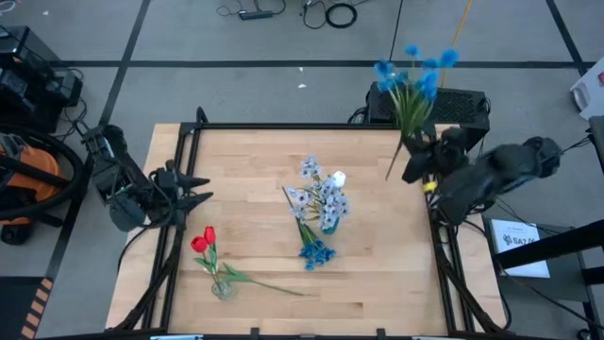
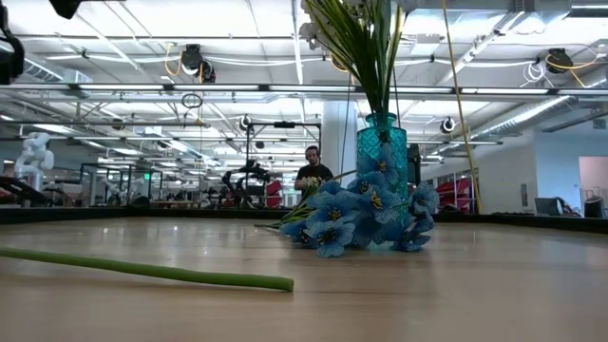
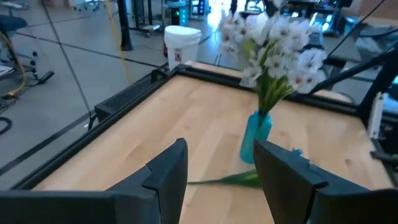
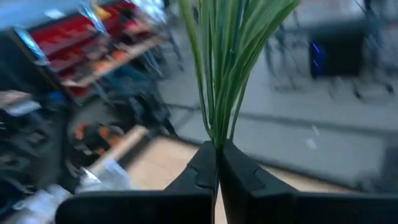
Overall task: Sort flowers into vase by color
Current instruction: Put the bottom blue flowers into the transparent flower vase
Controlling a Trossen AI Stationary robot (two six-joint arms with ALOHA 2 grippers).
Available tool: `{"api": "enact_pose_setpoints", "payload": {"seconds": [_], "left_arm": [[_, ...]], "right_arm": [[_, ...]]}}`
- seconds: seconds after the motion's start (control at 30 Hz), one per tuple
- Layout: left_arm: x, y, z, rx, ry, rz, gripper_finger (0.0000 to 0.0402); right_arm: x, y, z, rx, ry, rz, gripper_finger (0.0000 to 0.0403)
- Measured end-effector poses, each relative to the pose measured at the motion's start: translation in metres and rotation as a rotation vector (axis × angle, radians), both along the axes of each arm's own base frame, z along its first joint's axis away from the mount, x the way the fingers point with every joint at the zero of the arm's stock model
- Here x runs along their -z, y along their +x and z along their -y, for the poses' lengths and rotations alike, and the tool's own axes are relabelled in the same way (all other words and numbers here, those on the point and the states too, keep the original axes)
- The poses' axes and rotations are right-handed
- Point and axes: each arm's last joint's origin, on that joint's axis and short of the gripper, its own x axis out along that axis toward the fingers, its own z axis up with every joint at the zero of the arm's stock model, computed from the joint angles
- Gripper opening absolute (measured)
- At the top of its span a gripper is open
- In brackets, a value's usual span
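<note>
Table [image 1: 377, 274] of pale wood, seen from overhead, with the teal vase [image 1: 328, 225] near its centre. Pale grey-blue sprays [image 1: 321, 194] and one cream-white tulip [image 1: 338, 178] stand in the vase; a second bright blue spray [image 1: 317, 252] lies on the wood at 6 o'clock of the vase, touching its base. Red tulips [image 1: 204, 240] lie toward 8 o'clock, stem trailing right, beside a small clear vase [image 1: 223, 289]. Right gripper [image 1: 411, 151], at 2 o'clock over the table's far right edge, is clamped on the green stems of a bright blue spray [image 1: 413, 74], blooms pointing away from the table. Left gripper [image 1: 200, 187] waits at 9 o'clock, fingers [image 3: 166, 174] part open and empty.
</note>
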Motion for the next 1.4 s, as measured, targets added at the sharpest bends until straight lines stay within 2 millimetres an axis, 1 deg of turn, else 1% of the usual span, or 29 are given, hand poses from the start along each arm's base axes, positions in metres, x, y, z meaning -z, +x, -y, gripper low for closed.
{"api": "enact_pose_setpoints", "payload": {"seconds": [0.07,0.17,0.23,0.3,0.4,0.53,0.6,0.77,0.87,0.93,1.03,1.17,1.27,1.4], "left_arm": [[-0.004,0.003,0.002,0.011,-0.008,0.016,0.0187],[-0.009,0.006,0.004,0.037,-0.012,0.039,0.0187],[-0.013,0.008,0.005,0.055,-0.005,0.054,0.0187],[-0.017,0.01,0.006,0.072,0.004,0.073,0.0187],[-0.026,0.013,0.008,0.106,0.007,0.117,0.0187],[-0.041,0.017,0.01,0.175,0.007,0.209,0.0187],[-0.049,0.018,0.011,0.21,0.017,0.265,0.0187],[-0.067,0.018,0.009,0.249,-0.008,0.409,0.0187],[-0.069,0.018,0.01,0.28,-0.02,0.432,0.0187],[-0.068,0.019,0.011,0.31,-0.015,0.428,0.0187],[-0.066,0.022,0.015,0.335,-0.007,0.418,0.0187],[-0.064,0.026,0.019,0.361,0.005,0.403,0.0187],[-0.064,0.027,0.021,0.372,0.008,0.4,0.0187],[-0.064,0.027,0.021,0.373,0.007,0.402,0.0187]], "right_arm": [[-0.022,0.007,0.001,-0.069,-0.088,0.033,0.0],[-0.055,0.021,0.001,-0.237,-0.246,0.14,0.0],[-0.07,0.032,-0.001,-0.308,-0.352,0.228,0.0],[-0.074,0.046,-0.003,-0.343,-0.425,0.269,0.0],[-0.067,0.076,-0.006,-0.4,-0.454,0.286,0.0],[-0.044,0.13,-0.013,-0.55,-0.411,0.316,0.0],[-0.036,0.154,-0.016,-0.603,-0.385,0.331,0.0],[-0.031,0.209,-0.026,-0.691,-0.373,0.334,0.0],[-0.026,0.243,-0.035,-0.745,-0.386,0.304,0.0],[-0.024,0.261,-0.04,-0.767,-0.382,0.276,0.0],[-0.022,0.283,-0.044,-0.775,-0.371,0.23,0.0],[-0.009,0.308,-0.049,-0.781,-0.353,0.183,0.0],[-0.001,0.32,-0.051,-0.782,-0.346,0.187,0.0],[0.008,0.329,-0.051,-0.778,-0.302,0.194,0.0]]}}
